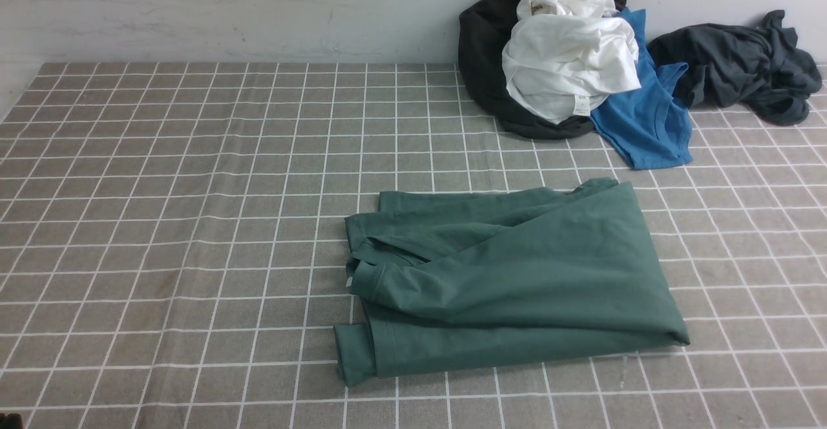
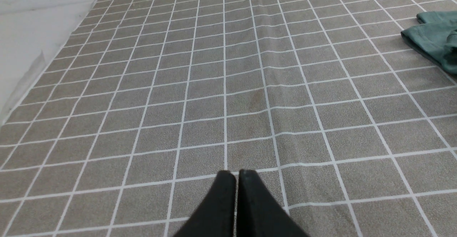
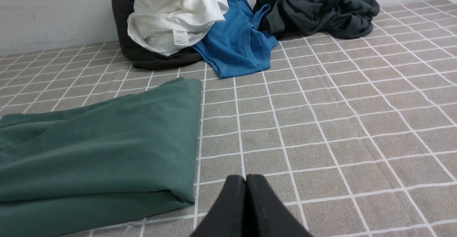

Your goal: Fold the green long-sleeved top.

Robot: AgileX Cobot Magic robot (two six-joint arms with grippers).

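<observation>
One green long-sleeved top [image 1: 517, 280] is seen on the grid-patterned tabletop [image 1: 194, 190], right of centre and toward the near edge. It is folded into a flat, roughly rectangular bundle whose long axis runs left to right; the cuffed sleeve ends and hems point left, and the folded edge lies at the right.

Four other garments are counted at the far right, against the wall: a black garment [image 1: 481, 54], a white garment [image 1: 568, 54] heaped on top of it, one blue t-shirt [image 1: 646, 119] touching that heap, and one dark grey garment [image 1: 743, 64] just beside the blue one. None touches the green top.

Two pincers are shown, each only in its own wrist view. The left pincer [image 2: 236, 174] is closed on nothing, above bare tabletop to the left of the top. The right pincer [image 3: 245, 180] is likewise closed and empty, just beside the top's right edge.
</observation>
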